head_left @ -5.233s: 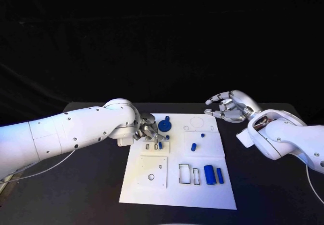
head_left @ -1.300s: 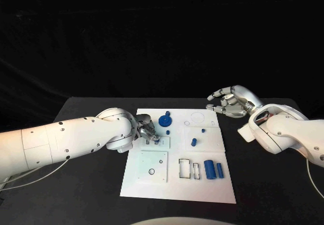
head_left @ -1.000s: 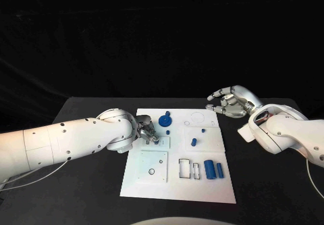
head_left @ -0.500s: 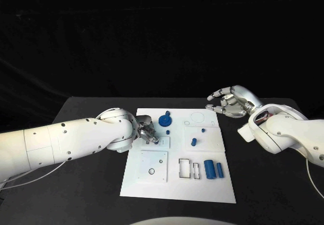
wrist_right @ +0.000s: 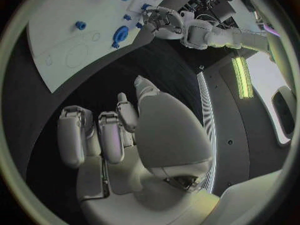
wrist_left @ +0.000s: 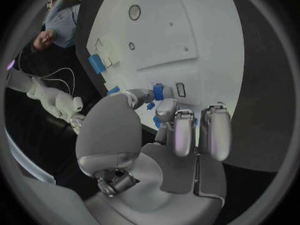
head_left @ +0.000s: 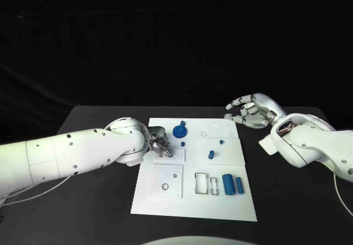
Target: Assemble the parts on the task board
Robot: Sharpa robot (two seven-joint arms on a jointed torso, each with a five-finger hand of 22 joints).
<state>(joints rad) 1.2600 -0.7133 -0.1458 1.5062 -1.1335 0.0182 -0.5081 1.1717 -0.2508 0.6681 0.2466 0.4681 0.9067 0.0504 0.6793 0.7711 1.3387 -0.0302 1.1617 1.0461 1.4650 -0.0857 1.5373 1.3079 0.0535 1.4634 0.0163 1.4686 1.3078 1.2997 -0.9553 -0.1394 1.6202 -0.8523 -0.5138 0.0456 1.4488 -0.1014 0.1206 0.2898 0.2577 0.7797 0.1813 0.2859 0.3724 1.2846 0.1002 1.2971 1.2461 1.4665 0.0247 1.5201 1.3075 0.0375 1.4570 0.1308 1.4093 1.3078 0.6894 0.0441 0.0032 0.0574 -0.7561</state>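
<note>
Your left hand (head_left: pixel 159 146) sits at the left edge of the board (head_left: pixel 195 204), fingers drawn together on a small blue peg (wrist_left: pixel 158 91). The left wrist view shows the peg pinched between fingertips (wrist_left: pixel 164 107) just beside a small rectangular slot; whether it already touches the board you cannot tell. Your right hand (head_left: pixel 250 112) hovers above the desk (head_left: pixel 294 204) off the board's far right corner, fingers spread and loosely curled, holding nothing, well apart from every part.

The board lies in the middle of a black desk, with black drape behind.

Count on the board, head view: one gear (head_left: pixel 179 133) near the far edge, one knob (head_left: pixel 204 139) beside it, three small pegs (head_left: pixel 211 153) mid-board, two cylinders (head_left: pixel 228 182) lying side by side near the right edge. Smaller pieces near your left hand are too hidden to count.
</note>
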